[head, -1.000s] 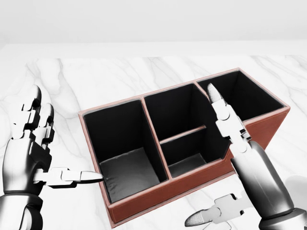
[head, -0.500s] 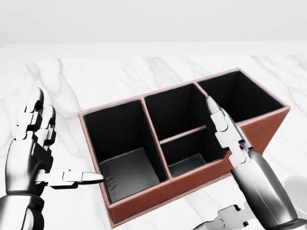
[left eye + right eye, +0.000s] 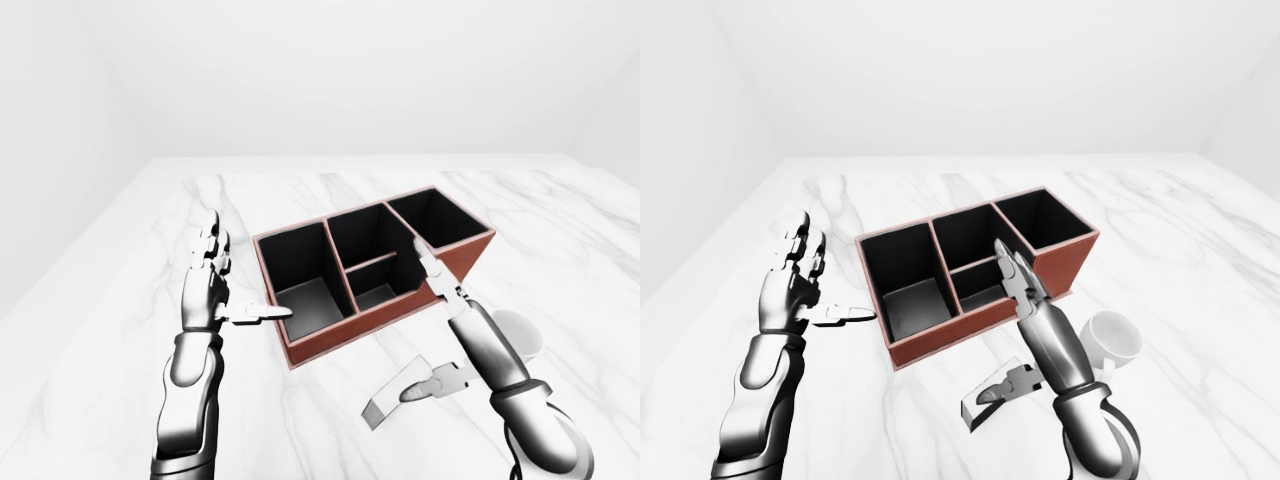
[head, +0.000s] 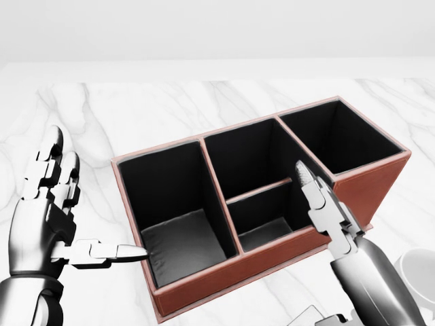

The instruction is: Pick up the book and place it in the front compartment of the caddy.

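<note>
The caddy [image 4: 224, 284] is a red-brown box with black compartments, set at an angle in the middle of the head view. A pale flat book [image 3: 380, 408] lies on the marble just below the caddy in the left-eye view. My right hand [image 3: 414, 322] is open: its fingers [image 4: 319, 197] point up over the caddy's lower wall, and its thumb [image 3: 430, 385] reaches out over the book. Whether the thumb touches the book I cannot tell. My left hand [image 4: 95, 204] is open to the left of the caddy, thumb [image 4: 112, 252] pointing at its left wall.
A white mug [image 3: 1112, 340] stands to the right of my right forearm, below the caddy's right end. The white marble table [image 3: 300, 200] spreads wide around the caddy; its left edge runs down the left of the eye views.
My right hand has drawn back toward the bottom of the head view, its fingertips sliding from the right compartment's rim to the small middle one. The left hand has barely shifted.
</note>
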`<state>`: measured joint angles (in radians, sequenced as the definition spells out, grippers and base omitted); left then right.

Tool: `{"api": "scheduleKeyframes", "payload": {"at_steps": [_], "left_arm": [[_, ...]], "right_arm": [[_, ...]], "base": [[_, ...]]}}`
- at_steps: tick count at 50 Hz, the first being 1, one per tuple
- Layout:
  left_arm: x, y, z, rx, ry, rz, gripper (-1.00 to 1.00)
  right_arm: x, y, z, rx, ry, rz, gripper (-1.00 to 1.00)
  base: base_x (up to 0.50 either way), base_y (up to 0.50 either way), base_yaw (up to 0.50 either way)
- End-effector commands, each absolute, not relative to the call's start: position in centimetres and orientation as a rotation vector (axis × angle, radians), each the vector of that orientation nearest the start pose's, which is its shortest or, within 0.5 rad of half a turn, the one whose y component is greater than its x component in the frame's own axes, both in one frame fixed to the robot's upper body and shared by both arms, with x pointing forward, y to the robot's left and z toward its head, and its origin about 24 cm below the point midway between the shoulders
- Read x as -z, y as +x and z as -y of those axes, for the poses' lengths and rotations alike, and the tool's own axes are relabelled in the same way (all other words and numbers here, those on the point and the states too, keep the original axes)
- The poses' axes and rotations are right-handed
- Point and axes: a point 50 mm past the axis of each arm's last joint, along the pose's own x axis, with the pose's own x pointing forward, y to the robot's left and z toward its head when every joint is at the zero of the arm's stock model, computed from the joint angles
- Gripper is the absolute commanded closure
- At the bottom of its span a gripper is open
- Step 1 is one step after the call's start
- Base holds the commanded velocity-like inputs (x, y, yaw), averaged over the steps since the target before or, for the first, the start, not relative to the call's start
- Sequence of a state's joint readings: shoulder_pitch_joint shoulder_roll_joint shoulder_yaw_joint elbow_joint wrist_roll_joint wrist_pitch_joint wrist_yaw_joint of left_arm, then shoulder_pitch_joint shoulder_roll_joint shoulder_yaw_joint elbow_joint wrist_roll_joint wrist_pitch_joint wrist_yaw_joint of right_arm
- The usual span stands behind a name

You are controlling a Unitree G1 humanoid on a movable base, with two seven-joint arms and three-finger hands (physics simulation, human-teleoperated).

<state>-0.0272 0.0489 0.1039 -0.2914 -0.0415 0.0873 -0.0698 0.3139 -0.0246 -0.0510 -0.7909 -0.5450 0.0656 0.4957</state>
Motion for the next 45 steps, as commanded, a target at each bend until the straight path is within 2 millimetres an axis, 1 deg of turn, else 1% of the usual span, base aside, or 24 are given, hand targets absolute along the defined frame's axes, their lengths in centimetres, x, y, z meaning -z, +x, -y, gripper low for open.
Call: {"api": "scheduleKeyframes", "payload": {"at_steps": [1, 2, 17, 19, 26, 33, 45], "left_arm": [[-10.9, 25.1, -17.5, -0.013, 0.025, 0.233, -1.00], [-10.4, 25.4, -17.5, -0.015, 0.025, 0.211, -1.00], [-10.3, 25.3, -17.5, -0.015, 0.027, 0.207, -1.00], [-10.2, 25.3, -17.5, -0.014, 0.028, 0.202, -1.00], [-10.1, 25.3, -17.5, -0.014, 0.028, 0.201, -1.00], [-10.0, 25.3, -17.5, -0.014, 0.029, 0.193, -1.00], [-10.0, 25.3, -17.4, -0.013, 0.031, 0.192, -1.00]], "right_arm": [[-13.3, 16.9, 15.9, -0.216, -0.687, 0.200, -1.00], [-13.1, 16.7, 16.0, -0.217, -0.696, 0.199, -1.00], [-12.9, 16.4, 16.1, -0.220, -0.711, 0.202, -1.00], [-12.8, 16.1, 16.0, -0.221, -0.736, 0.211, -1.00], [-12.6, 16.1, 16.0, -0.209, -0.747, 0.212, -1.00], [-12.0, 16.2, 16.3, -0.192, -0.751, 0.183, -1.00], [-11.9, 16.1, 16.5, -0.172, -0.780, 0.163, -1.00]], "base": [[0.00, 0.00, 0.00], [0.00, 0.00, 0.00], [0.00, 0.00, 0.00], [0.00, 0.00, 0.00], [0.00, 0.00, 0.00], [0.00, 0.00, 0.00], [0.00, 0.00, 0.00]]}}
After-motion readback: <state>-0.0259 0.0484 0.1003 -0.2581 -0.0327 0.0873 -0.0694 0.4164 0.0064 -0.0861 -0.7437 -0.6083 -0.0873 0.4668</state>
